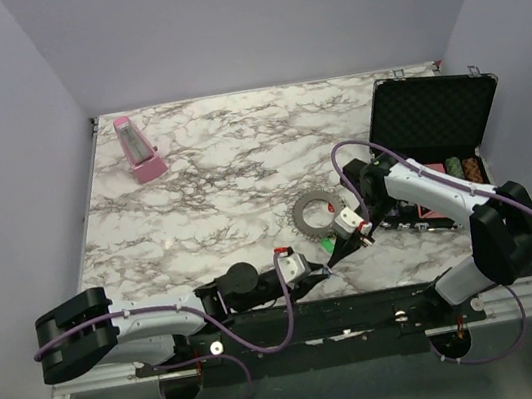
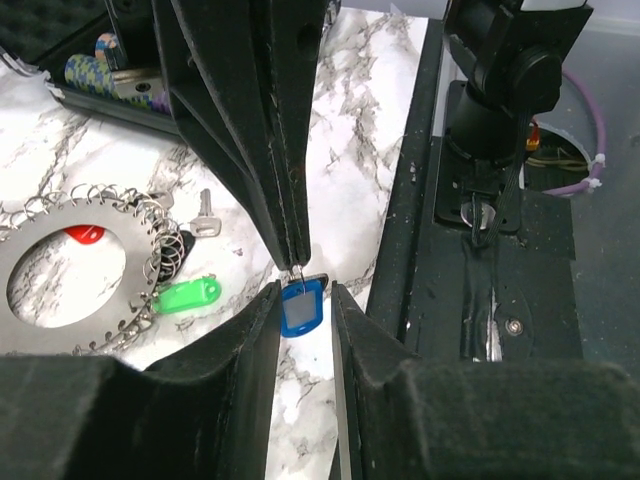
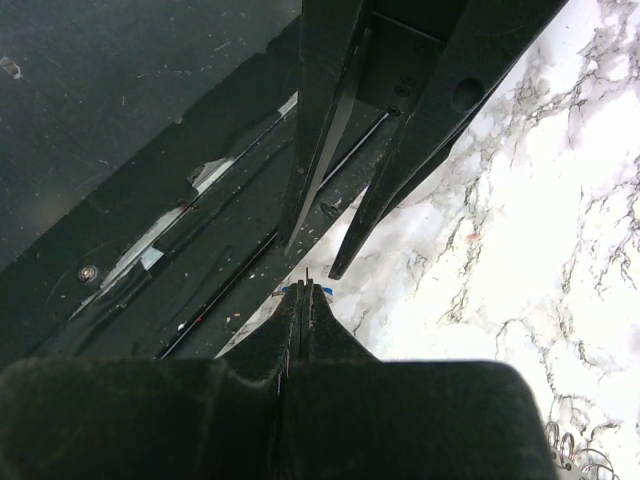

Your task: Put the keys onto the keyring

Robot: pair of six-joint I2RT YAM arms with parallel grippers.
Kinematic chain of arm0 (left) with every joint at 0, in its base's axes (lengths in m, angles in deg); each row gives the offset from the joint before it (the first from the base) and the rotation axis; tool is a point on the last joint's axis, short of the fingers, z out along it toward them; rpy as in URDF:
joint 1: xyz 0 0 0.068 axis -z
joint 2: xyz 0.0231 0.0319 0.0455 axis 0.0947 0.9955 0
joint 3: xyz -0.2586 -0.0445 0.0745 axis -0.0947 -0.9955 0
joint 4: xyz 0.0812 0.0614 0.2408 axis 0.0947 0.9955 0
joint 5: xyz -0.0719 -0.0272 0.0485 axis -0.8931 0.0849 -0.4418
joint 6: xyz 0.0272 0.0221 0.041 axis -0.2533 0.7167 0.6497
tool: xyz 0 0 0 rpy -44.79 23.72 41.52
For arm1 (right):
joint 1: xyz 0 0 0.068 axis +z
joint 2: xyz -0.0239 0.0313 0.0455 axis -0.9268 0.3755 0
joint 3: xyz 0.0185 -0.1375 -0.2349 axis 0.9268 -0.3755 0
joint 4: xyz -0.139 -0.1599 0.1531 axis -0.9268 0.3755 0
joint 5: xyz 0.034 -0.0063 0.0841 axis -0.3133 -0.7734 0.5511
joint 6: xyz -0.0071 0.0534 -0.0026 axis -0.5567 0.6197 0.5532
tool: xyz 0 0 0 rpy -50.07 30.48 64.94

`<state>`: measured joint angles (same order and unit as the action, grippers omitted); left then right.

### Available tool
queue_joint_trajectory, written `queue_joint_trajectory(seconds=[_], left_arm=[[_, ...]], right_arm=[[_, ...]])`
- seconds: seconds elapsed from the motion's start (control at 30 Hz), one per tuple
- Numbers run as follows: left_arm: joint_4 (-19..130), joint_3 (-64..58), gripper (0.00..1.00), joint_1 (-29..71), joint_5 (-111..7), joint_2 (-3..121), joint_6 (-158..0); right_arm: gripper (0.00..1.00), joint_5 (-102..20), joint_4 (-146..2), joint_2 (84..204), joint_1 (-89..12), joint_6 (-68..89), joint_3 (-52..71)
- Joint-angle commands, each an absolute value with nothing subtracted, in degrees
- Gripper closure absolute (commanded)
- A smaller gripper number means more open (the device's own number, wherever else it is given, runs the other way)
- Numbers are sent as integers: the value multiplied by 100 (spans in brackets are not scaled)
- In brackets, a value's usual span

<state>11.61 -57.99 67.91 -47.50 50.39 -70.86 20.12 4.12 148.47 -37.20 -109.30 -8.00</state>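
A blue key (image 2: 302, 308) hangs well above the marble near the table's front edge. My right gripper (image 2: 297, 263) reaches down from above, shut on the small wire loop at the key's top; its closed tips (image 3: 305, 290) show a thin wire sticking out. My left gripper (image 2: 305, 287) stands partly open around the blue head, the left finger at its edge and a narrow gap on the right. The toothed grey keyring (image 2: 120, 255) lies to the left, with a green key (image 2: 187, 296), a red key (image 2: 85, 234) and a silver key (image 2: 205, 215) beside it. From above, the keyring (image 1: 301, 216) lies behind both grippers.
An open black case (image 1: 430, 118) with stacked chips (image 1: 464, 170) stands at the back right. A pink object (image 1: 140, 151) sits at the back left. The black base rail (image 1: 364, 305) runs along the near edge, right beside the grippers.
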Motion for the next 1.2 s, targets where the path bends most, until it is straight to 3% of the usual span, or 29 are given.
queue_joint_trajectory(seconds=[0.0,0.37,1.17], left_arm=[[1386,-5627,68,6884,-4404,5111,-7188],[1579,-5504,75,6945,-4219,5155,-7196],[1544,-5591,73,6971,-4034,4935,-7346]], right_arm=[[99,2113,680,14862,-3736,-11571,-678],[99,2149,574,14801,-3727,-11368,-678],[99,2210,434,14792,-3727,-11096,-652]])
